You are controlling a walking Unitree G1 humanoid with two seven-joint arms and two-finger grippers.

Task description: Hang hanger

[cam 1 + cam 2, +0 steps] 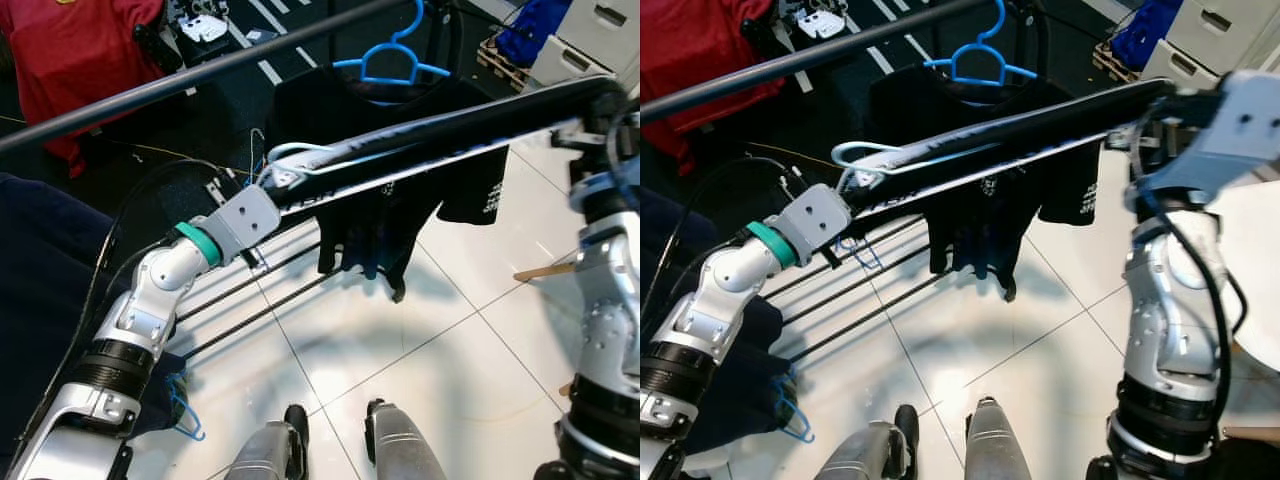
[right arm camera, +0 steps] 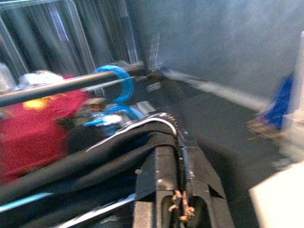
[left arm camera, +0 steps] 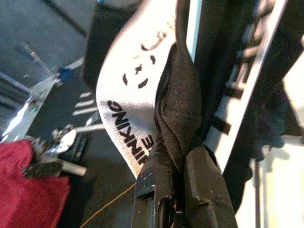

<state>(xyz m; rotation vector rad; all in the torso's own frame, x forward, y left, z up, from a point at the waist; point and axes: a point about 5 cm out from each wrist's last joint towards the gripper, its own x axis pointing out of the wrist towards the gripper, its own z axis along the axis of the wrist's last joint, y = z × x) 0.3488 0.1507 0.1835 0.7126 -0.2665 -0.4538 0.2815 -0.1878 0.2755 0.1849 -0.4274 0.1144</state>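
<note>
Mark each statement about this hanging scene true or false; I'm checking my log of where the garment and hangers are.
1. Both grippers hold the black garment stretched between them. True: the left gripper and the right gripper each have their fingers shut on the black garment.
2. The blue hanger hangs on the dark rail. True: the blue hanger hooks over the rail.
3. The floor under the garment is carpeted. False: it is white tile.
4. A green garment hangs at the robot's far left. False: the garment there is red.
5. The black garment bears no print. False: white lettering shows on it.
</note>
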